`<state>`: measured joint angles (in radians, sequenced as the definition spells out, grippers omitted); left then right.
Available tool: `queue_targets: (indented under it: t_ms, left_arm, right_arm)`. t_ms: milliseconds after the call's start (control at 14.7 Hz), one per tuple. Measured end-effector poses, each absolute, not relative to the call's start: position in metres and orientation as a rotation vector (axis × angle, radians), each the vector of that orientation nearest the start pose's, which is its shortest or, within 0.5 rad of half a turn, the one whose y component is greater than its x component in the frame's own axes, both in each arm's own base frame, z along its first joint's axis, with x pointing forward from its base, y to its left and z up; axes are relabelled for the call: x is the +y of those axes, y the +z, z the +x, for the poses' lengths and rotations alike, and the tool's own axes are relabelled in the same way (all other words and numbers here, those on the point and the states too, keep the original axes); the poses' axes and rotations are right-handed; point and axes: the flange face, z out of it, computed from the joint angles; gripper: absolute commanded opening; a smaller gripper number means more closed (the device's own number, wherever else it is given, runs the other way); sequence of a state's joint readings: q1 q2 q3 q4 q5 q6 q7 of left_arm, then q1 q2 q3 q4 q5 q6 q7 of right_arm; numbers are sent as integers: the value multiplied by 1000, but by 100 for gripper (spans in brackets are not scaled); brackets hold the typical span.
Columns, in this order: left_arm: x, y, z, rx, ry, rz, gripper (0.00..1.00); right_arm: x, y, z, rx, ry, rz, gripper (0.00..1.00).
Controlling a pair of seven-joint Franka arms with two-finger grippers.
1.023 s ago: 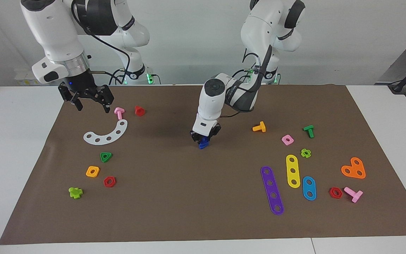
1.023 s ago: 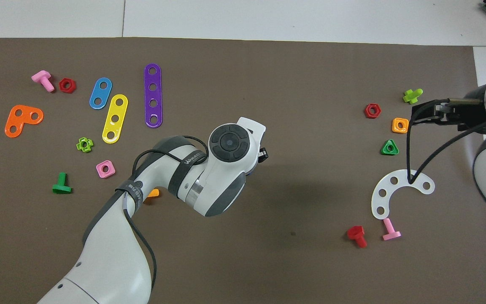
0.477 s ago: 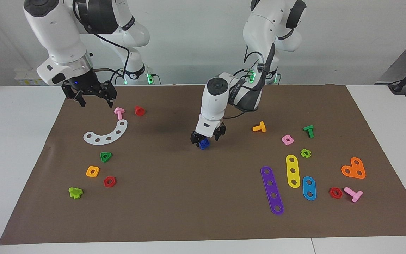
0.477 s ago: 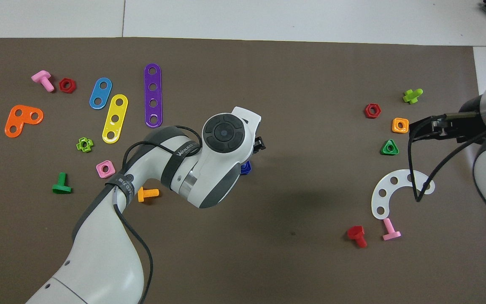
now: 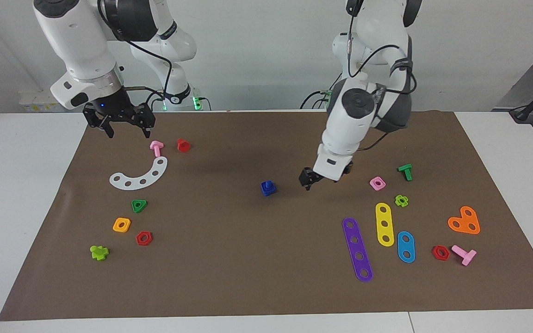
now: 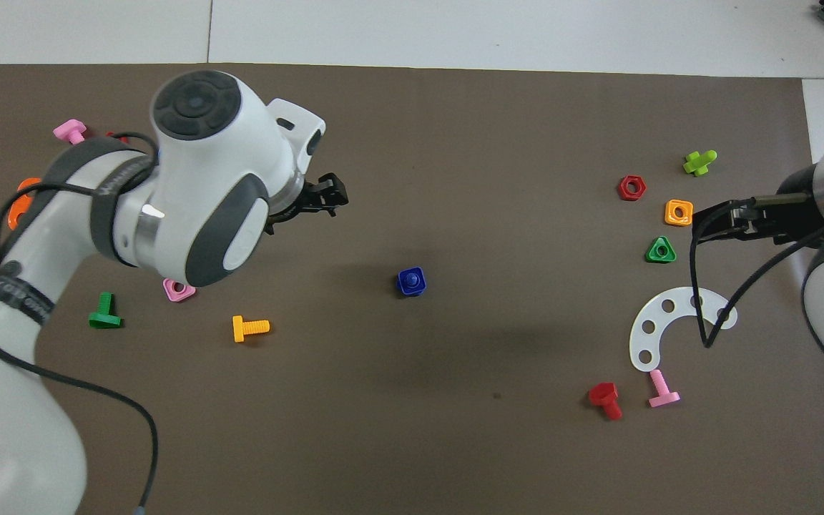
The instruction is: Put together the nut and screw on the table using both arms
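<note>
Overhead view shows the nut [image 6: 410, 282] lying mid-mat with the screw [image 5: 269, 184] standing in its hole; the pair sits alone, with bare brown mat [image 6: 455, 429] on every side.

The left gripper [image 5: 312, 178] hangs well above the mat toward the left arm's end from the pair, apart from it, holding nothing; whether its fingers are spread I cannot tell. Close to it lie a pink nut [image 5: 377, 183], a green screw [image 5: 405, 171] and a green cross nut [image 5: 401, 200]. An orange screw [image 6: 249, 327] lies nearer the robots than that gripper's spot. Farther from the robots lie a purple strip [image 5: 357, 249], a yellow strip [image 5: 384, 224] and a blue strip [image 5: 405, 246].

The right gripper [image 5: 123, 124] waits raised at the right arm's end, fingers spread and empty, just over a pink screw [image 5: 156, 147] and a white arc [image 5: 139, 175]. A red screw [image 5: 183, 145] sits beside the pink one. A green triangle nut [image 5: 139, 205], orange nut [image 5: 121, 225] and red hex nut [image 5: 144, 237] lie farther from the robots than the arc.
</note>
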<state>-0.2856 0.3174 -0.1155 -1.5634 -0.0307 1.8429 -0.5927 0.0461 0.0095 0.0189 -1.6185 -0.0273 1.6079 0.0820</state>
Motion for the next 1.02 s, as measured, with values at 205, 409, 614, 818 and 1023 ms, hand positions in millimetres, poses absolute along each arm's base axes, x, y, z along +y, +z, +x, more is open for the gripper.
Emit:
queue_targets:
  t_ms: [205, 409, 614, 818, 1023]
  left_arm:
    - [-147, 479, 615, -243, 190, -3151, 100]
    - [-57, 492, 615, -162, 260, -3141, 100]
    - [-16, 525, 603, -7, 213, -3097, 100]
    - [0, 568, 587, 16, 110, -3097, 100]
    - [-3, 593, 581, 15, 48, -3129, 100]
  right_arm:
    - [33, 600, 558, 25, 28, -3170, 100]
    - [34, 602, 561, 36, -3, -3168, 100]
    - [38, 602, 561, 30, -13, -3167, 100]
    - [40, 602, 561, 26, -13, -3167, 100]
    - [40, 602, 561, 26, -13, -3167, 100]
